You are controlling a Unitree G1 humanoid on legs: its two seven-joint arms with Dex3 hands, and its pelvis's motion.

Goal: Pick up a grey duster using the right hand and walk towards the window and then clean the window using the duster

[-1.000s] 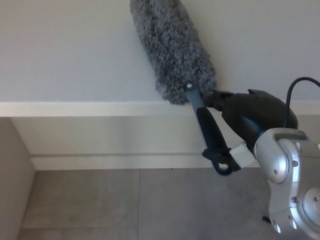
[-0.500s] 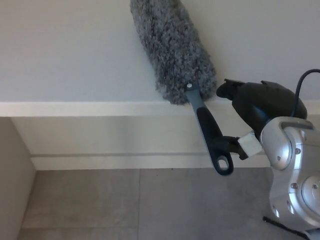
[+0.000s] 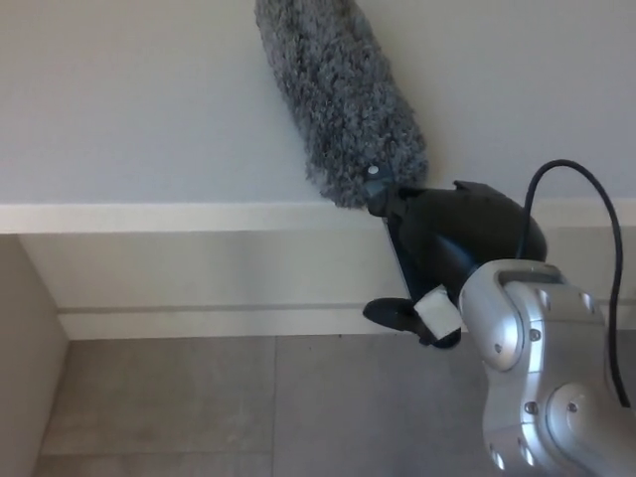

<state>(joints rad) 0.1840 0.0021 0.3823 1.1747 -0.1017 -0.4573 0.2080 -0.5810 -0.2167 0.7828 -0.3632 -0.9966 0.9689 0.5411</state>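
Grey duster points up-left, handle under right robot hand.

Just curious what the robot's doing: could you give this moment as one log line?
stage: grasping | right robot hand: open over grey duster handle | duster: lying on white ledge | left robot hand: not in view

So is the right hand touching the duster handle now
Touching. The head view shows the right hand covering the duster handle, with a finger stretched out across its lower end.
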